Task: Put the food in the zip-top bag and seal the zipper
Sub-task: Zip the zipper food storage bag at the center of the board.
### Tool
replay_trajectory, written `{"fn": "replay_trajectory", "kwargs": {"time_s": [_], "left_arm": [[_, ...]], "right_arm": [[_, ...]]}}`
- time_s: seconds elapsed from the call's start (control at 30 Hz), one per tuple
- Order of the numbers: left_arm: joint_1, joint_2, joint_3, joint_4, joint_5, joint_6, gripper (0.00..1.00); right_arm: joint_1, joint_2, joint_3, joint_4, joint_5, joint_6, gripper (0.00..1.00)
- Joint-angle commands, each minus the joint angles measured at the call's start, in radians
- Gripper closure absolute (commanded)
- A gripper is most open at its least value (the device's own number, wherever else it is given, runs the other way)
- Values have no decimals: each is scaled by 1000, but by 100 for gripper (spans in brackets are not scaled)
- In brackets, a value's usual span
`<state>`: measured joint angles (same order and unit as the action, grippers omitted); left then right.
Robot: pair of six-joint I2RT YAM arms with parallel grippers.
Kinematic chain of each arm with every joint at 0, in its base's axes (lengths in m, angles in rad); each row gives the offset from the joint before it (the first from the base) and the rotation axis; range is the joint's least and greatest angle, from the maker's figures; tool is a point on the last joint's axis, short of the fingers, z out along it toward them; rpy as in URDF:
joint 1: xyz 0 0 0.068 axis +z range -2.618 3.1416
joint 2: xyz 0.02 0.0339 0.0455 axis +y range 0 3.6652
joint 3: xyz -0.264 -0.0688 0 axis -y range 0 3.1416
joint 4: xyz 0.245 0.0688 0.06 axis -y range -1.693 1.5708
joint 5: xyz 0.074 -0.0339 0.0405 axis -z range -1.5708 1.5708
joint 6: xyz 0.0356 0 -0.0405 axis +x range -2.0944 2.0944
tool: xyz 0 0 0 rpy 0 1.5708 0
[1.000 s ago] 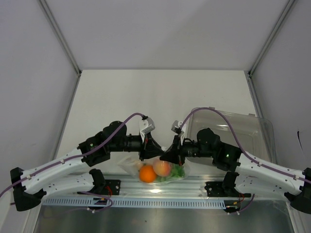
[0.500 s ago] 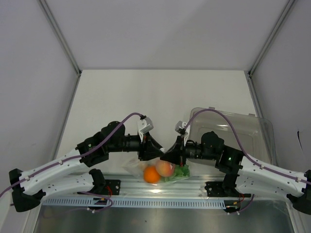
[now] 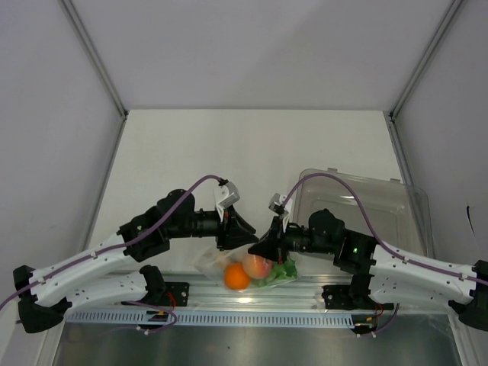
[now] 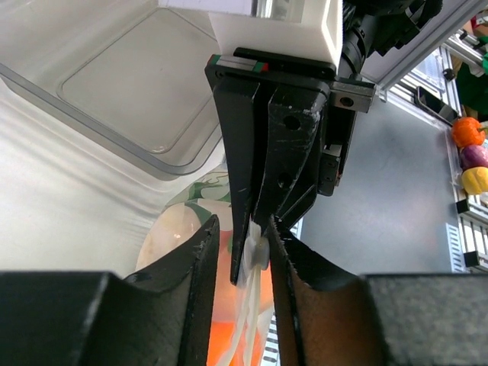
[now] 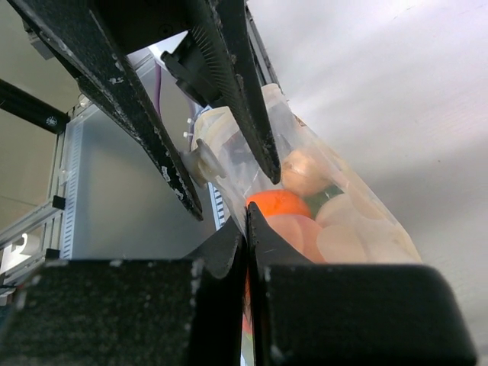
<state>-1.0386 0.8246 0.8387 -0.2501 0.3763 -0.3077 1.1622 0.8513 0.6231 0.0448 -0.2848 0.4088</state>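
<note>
The zip-top bag (image 3: 248,268) hangs near the table's front edge between both grippers. The food inside it shows through: an orange (image 3: 236,277), a pale pinkish piece (image 3: 257,266) and green lettuce (image 3: 284,269). My right gripper (image 3: 263,248) is shut on the bag's top edge (image 5: 245,221), with the orange (image 5: 278,202) just beyond its tips. My left gripper (image 4: 242,225) stands open, straddling the zipper (image 4: 255,305). A white slider (image 4: 259,248) lies against its right-hand finger. The right wrist view shows the left fingers (image 5: 236,99) either side of the bag's mouth.
A rigid clear tray (image 3: 366,202) sits at the right, just behind the right arm. An aluminium rail (image 3: 244,296) runs along the front edge below the bag. Small toy fruits (image 4: 469,131) rest on the frame at the far right of the left wrist view.
The left gripper's jaws have widened around the bag's top edge. The bag and its food have shifted slightly right and toward the front. The right gripper stays shut on the bag.
</note>
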Motion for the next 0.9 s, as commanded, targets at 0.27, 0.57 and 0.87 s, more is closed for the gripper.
{"fn": "replay_trajectory", "kwargs": {"time_s": [0.27,0.57,0.87], "left_arm": [[-1,-31,17,3,3,-7,54],[-1,-33,7,0,-2,-11,68],[0,-27,-10,2,7,-14,64]], "right_arm": [[5,-38,44,38,49,-8,100],[5,-32,47,46,42,-5,100],[5,-47,46,47,50,-4,100]]}}
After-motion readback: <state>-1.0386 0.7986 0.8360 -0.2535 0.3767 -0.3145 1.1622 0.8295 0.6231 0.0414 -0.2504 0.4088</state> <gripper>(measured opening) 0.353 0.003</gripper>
